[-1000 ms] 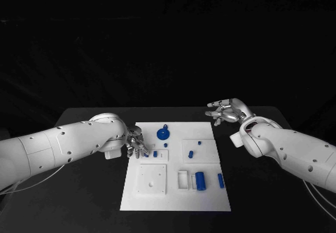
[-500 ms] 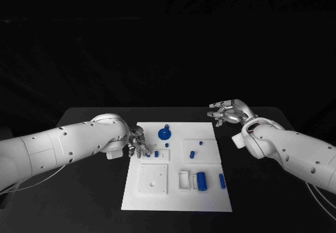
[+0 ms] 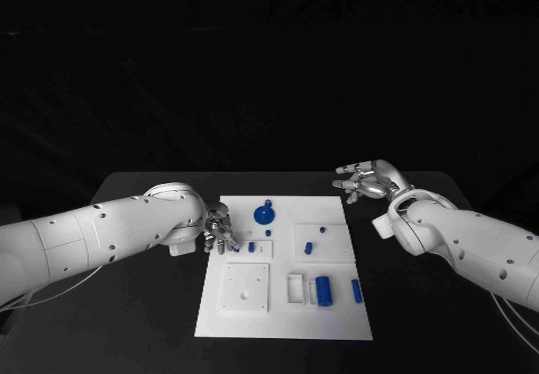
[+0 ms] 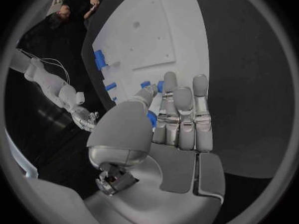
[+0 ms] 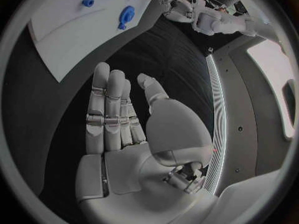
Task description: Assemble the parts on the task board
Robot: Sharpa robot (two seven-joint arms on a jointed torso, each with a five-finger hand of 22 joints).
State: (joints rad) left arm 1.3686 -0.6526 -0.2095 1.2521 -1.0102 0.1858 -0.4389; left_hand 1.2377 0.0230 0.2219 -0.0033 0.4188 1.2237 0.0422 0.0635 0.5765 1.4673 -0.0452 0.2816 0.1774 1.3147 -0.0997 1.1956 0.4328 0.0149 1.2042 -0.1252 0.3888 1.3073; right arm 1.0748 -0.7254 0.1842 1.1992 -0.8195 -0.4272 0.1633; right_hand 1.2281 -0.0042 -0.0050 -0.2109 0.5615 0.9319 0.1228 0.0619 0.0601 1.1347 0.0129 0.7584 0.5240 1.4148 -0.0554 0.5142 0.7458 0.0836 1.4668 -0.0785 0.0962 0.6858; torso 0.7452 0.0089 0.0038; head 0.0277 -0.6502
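Note:
The white task board (image 3: 337, 323) lies in the middle of the black table. My left hand (image 3: 219, 234) hovers over its left edge with fingers nearly closed, seemingly gripping a small blue part. Just beyond its fingertips another small blue part (image 3: 251, 247) sits in a slot, and it shows again in the left wrist view (image 4: 161, 86). A round blue part (image 3: 265, 213) lies at the far end of the board. A blue cylinder (image 3: 322, 290) and a thin blue bar (image 3: 356, 290) lie near the front right. My right hand (image 3: 361, 181) is raised off the board's far right corner, fingers apart and empty (image 5: 118, 119).
Two short blue pegs (image 3: 320, 230) (image 3: 307, 248) stand in a square inset right of centre. A square white plate with holes (image 3: 244, 287) fills the board's front left. Black table (image 3: 135, 312) surrounds the board on both sides.
My right hand has stayed still. The left hand holds its place at the board's edge.

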